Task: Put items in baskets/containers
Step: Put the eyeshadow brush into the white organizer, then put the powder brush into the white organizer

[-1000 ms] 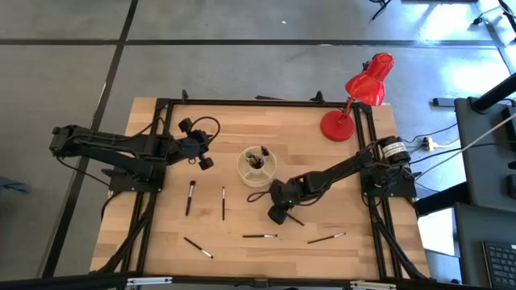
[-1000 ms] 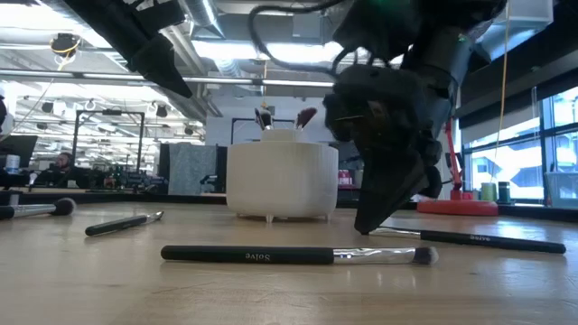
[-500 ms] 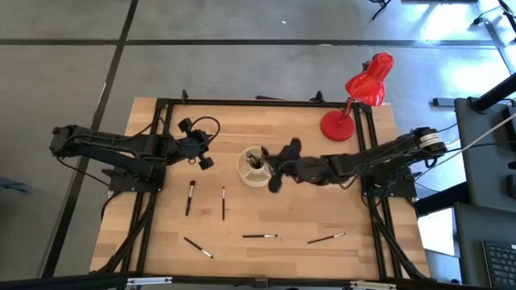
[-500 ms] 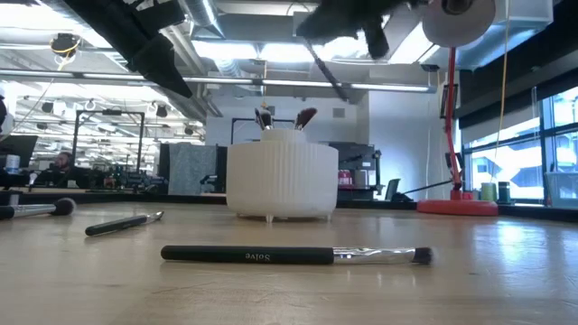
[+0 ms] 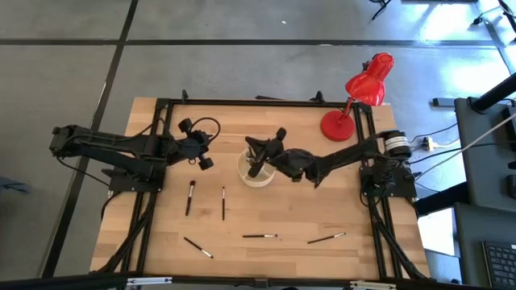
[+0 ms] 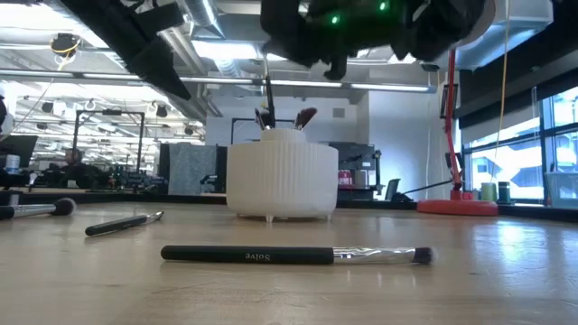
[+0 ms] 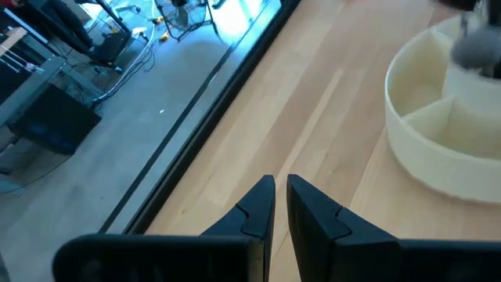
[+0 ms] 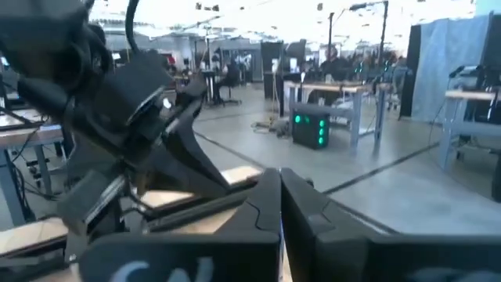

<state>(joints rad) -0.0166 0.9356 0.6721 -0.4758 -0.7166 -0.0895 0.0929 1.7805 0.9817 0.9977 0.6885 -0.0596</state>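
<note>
Wooden bench is carrying five loose makeup brushes, listed near to far. Near edge: one brush lying at the left, one brush at centre, one brush at the right. Farther back: a thin brush and a tufted brush lying side by side at the left. All are looking light, stiff and smooth-handled, likely to roll; a pinch at mid-handle, clear of the soft bristles, seems best.

Cream container is standing at mid-bench, well apart from the loose brushes, with a few brushes already standing in its centre cup.

Right pincer is hovering directly over the container, fingers closed on a thin dark brush, which is hanging upright into the centre cup in the low view.

Left pincer is waiting just left of the container, fingers nearly together and holding nothing.

Red lamp is standing at the far right corner.
</note>
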